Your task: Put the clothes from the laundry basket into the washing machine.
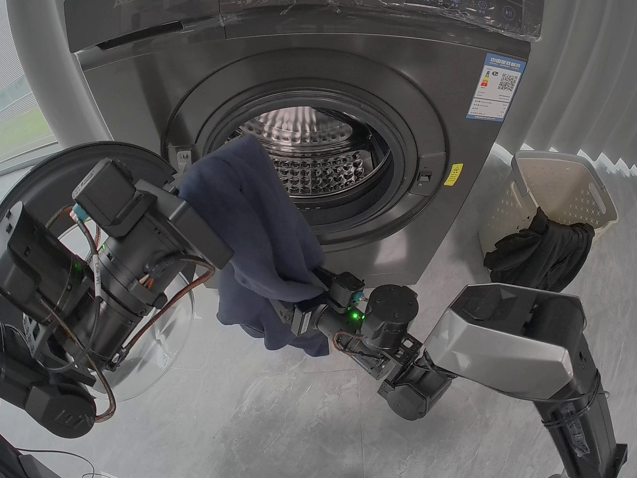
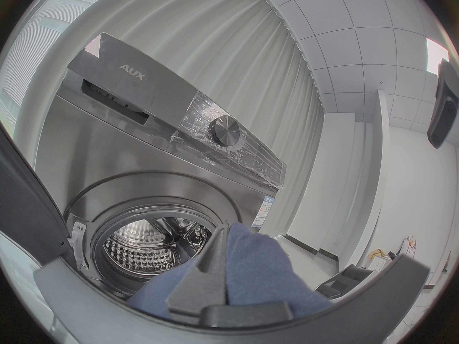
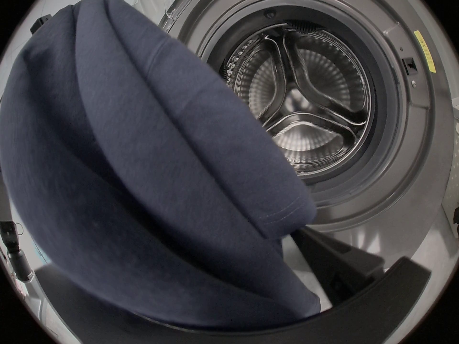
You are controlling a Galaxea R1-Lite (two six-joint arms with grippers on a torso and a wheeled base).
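Observation:
A navy blue garment (image 1: 259, 234) hangs in front of the washing machine's open drum (image 1: 312, 147), held by my left gripper. My left gripper (image 1: 197, 190) is shut on its upper end, level with the left rim of the opening; in the left wrist view one finger (image 2: 205, 273) presses against the cloth (image 2: 258, 263). My right gripper (image 1: 296, 310) is lower, below the opening, still open and closing on the garment's other end. The cloth (image 3: 143, 168) covers most of it, with the drum (image 3: 306, 101) beyond. The white laundry basket (image 1: 564, 187) stands to the machine's right, black clothes (image 1: 541, 250) draped over its front rim.
The round washer door (image 1: 86, 174) is swung open to the left, behind my left arm. The grey marble floor (image 1: 265, 406) lies bare in front of the machine. White curtains (image 1: 584, 68) hang behind the basket.

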